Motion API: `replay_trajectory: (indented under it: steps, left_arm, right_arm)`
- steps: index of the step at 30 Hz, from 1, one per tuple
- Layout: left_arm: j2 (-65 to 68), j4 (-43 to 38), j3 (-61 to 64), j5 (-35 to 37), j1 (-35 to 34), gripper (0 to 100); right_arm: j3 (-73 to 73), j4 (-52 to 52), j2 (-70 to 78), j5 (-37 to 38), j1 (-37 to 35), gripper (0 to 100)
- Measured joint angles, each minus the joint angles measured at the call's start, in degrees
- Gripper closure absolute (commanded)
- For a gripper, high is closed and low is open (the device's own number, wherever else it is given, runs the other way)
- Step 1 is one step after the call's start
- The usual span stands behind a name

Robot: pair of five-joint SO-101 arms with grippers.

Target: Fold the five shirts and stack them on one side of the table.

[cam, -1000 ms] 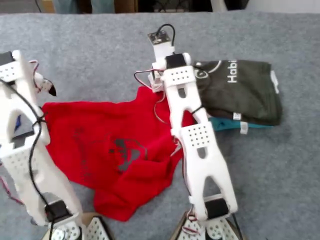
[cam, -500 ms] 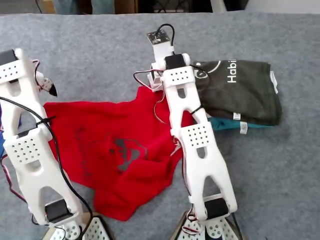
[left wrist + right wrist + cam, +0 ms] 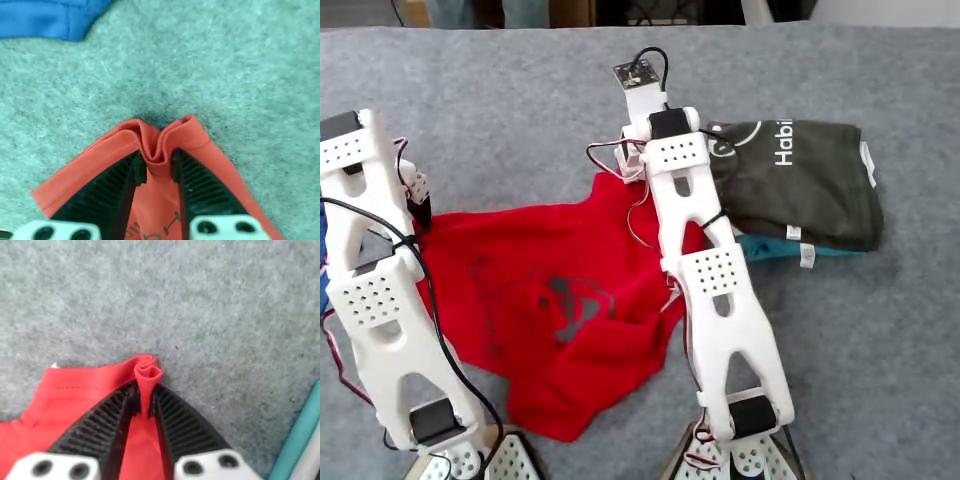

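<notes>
A red shirt (image 3: pixel 550 300) lies crumpled across the middle of the grey table. My left gripper (image 3: pixel 156 165) pinches a fold of the red shirt (image 3: pixel 160 145) at its far left corner; the left gripper (image 3: pixel 420 205) sits at the shirt's left edge in the high view. My right gripper (image 3: pixel 145 395) is shut on a bunched fold of the red shirt (image 3: pixel 147 371) at its far right corner, near the right gripper (image 3: pixel 630 170) by the stack. A folded dark green shirt (image 3: pixel 800 180) rests on a teal shirt (image 3: pixel 770 248) at the right.
A blue shirt (image 3: pixel 50 17) lies beyond the left gripper, off to the table's left. A teal edge (image 3: pixel 300 440) of the stack is close beside the right gripper. Bare grey table (image 3: pixel 500 100) stretches behind the red shirt.
The left arm has come down onto the red shirt's left corner and closed on it. The right arm has stayed put.
</notes>
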Motion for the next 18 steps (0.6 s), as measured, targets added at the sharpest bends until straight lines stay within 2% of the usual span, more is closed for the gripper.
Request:
replay_trajectory:
  steps: [3,14,18]
  left_arm:
    - [0.26,-0.18,-1.93,-0.09,0.00,97]
    - [0.35,-3.87,-19.34,-5.36,1.23,97]
    - [0.26,-3.96,-19.60,-6.77,1.14,97]
  right_arm:
    - [0.00,0.00,0.00,0.00,0.00,98.3]
    - [0.00,0.00,0.00,0.00,0.00,98.3]
    - [0.00,0.00,0.00,0.00,0.00,98.3]
